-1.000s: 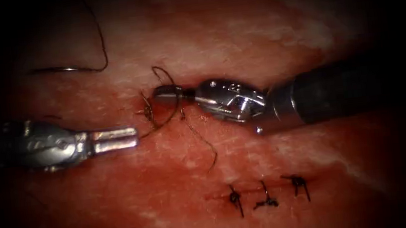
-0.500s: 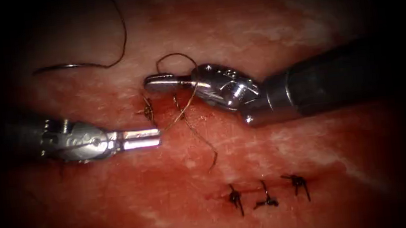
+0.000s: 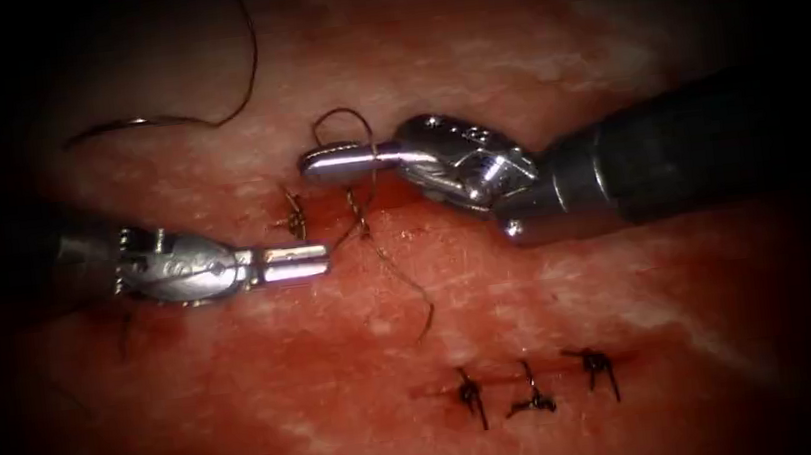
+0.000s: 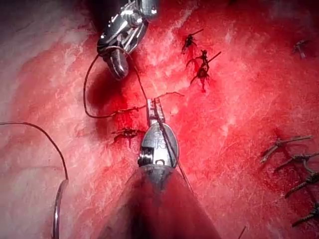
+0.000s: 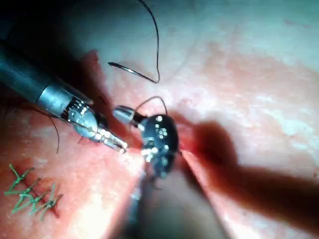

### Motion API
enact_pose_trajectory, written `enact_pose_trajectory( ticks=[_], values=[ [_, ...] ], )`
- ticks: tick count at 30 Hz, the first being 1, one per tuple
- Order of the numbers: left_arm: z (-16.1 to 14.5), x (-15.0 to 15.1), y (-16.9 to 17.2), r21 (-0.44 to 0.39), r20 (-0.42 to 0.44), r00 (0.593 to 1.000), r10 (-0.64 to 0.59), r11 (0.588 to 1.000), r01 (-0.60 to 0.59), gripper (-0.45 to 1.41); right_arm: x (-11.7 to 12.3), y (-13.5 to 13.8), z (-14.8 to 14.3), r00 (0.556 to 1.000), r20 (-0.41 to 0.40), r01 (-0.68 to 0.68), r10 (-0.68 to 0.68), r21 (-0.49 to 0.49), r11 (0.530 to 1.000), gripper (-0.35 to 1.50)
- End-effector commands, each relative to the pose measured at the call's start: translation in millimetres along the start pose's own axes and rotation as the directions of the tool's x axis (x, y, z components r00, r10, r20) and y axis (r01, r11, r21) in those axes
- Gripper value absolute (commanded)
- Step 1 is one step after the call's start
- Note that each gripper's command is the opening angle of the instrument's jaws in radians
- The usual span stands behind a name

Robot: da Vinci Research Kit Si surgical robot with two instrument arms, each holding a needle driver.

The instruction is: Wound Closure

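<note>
- The left hand (image 3: 314,261) is seen left of the cut, its jaws closed flat on the thread (image 3: 375,251); from its tip the strand runs up towards the right hand (image 3: 324,166).
- In the left wrist view the left hand (image 4: 152,107) is closed on the thread (image 4: 94,112), just beside a small knot (image 4: 127,132) on the tissue (image 4: 234,124).
- The right hand is held above the cut, jaws closed, and a loop of thread is wound around them.
- The same loop is seen at the right hand (image 5: 122,114) in the right wrist view, with the left hand (image 5: 115,143) just beside it.
- The needle (image 3: 129,127) is lying free on the tissue (image 3: 528,54) at the upper left, well apart from both hands, held by neither and not in the tissue.
- A thread tail is trailing down the tissue below the right hand.
- Three finished stitches (image 3: 533,385) are set in a row lower down, and red fluid (image 3: 324,216) is pooled around the cut.
</note>
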Motion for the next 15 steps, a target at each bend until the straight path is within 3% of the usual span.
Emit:
enact_pose_trajectory(
  ticks=[1,8,15],
  values=[
    [0.5,-0.8,0.5,-0.003,0.002,1.0,-0.001,1.0,0.001,-0.45,-0.9,0.1,0.2,1.0,0.024,-0.004,0.003,0.036,0.999,-0.25],
    [1.3,-1.4,-0.7,-0.008,0.015,1.0,0.001,1.0,-0.001,-0.45,-1.1,-0.6,-0.1,0.95,0.266,0.12,-0.166,0.181,0.976,-0.21],
    [1.8,-2.3,-1.4,-0.015,0.034,0.999,0.007,1.0,-0.007,-0.45,-1.1,-0.7,0.1,0.822,0.479,0.162,-0.307,0.322,0.933,-0.03]
  ],
)
